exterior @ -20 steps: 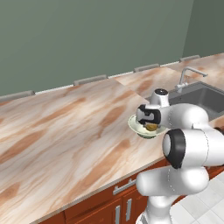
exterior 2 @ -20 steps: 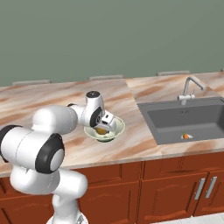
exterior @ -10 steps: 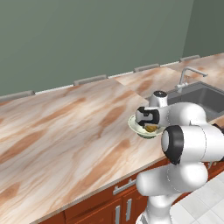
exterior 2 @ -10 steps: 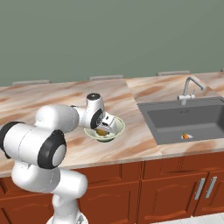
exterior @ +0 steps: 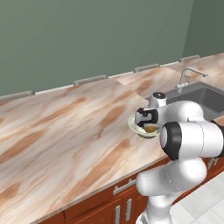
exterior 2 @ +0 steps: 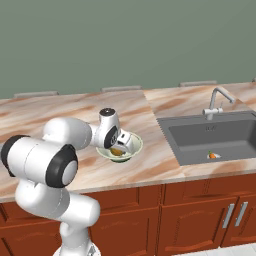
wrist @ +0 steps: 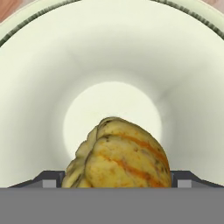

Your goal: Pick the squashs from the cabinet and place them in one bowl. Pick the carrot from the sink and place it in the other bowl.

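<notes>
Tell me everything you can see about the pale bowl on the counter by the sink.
The pale green-cream bowl is round, with a wide flaring rim edged in darker green and a smooth, glossy white inside narrowing to a small flat base. It stands upright on the marble counter, left of the sink. Inside it lies a ribbed, yellowish squash with orange streaks. The pincer reaches into the bowl, its jaws wide at either side of the squash.

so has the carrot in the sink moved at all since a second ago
No. The carrot lies at the same spot on the sink floor, near the middle of the front edge, below and in front of the tap.
</notes>
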Motion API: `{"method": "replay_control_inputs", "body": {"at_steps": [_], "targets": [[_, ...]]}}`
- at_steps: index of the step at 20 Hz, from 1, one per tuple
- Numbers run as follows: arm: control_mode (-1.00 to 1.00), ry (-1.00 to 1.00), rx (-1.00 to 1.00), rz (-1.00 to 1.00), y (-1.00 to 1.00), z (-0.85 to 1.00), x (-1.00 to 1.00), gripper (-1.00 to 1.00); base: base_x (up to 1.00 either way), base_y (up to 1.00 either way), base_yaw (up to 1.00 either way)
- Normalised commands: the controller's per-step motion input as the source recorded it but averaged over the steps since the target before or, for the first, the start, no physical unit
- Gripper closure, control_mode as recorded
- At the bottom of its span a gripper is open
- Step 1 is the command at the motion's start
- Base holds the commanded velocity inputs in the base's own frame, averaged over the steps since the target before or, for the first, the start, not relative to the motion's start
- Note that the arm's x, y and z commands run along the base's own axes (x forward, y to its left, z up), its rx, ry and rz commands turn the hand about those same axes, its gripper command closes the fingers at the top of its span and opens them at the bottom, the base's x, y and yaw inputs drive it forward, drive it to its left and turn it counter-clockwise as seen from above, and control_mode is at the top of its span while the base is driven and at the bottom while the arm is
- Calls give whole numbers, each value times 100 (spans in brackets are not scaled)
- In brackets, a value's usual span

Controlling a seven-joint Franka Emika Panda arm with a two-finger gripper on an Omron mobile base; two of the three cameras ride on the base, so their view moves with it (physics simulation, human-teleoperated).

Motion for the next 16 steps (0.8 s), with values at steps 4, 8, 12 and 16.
{"method": "replay_control_inputs", "body": {"at_steps": [4, 8, 12, 16], "targets": [[-100, 0, 0, 0, 0, -6, 1, 100, 0, 0, 0], [-100, 0, 0, 0, 0, -5, 0, 100, 0, 0, 0], [-100, 0, 0, 0, 0, -3, 0, -100, 0, 0, 0], [-100, 0, 0, 0, 0, 0, 1, -100, 0, 0, 0]]}}
